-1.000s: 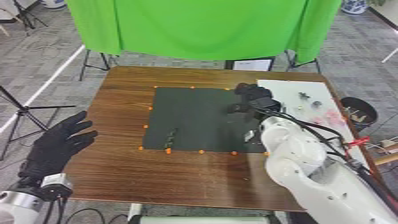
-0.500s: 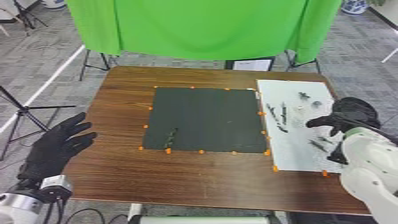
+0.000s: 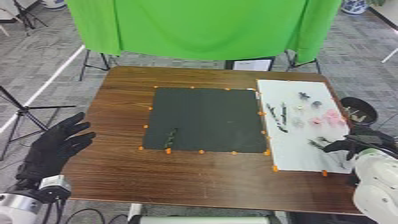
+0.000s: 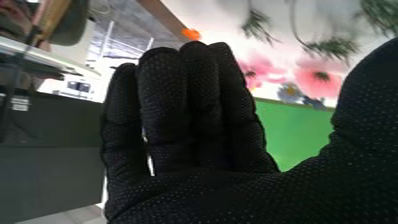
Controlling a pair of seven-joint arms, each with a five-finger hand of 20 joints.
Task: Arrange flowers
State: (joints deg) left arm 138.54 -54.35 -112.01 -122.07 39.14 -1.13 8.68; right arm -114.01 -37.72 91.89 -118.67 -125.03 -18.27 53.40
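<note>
From here, the right hand (image 3: 362,141) has drawn back along the white sheet (image 3: 291,145), fingers straight, holding nothing; that uncovers the pink flowers (image 3: 333,116) there; the green sprig (image 3: 171,137) lies on the dark mat (image 3: 209,117); another pick seems due.

The robot's right arm (image 3: 378,182) looks glossy white to me, its shell smooth and rounded, with black cables (image 3: 388,151) bunched near the wrist. The left arm (image 3: 16,201) is white too, with a greyish band towards its wrist. A small pale box (image 3: 54,181) sits there beside a dark fitting, and thin black cable trails off below. The left hand (image 3: 55,145) and right hand (image 3: 355,143) both wear black fabric. Up close, the right glove (image 4: 200,197) has tiny pale dots over a matte weave, and blunt, rounded fingertips (image 4: 161,56).
</note>
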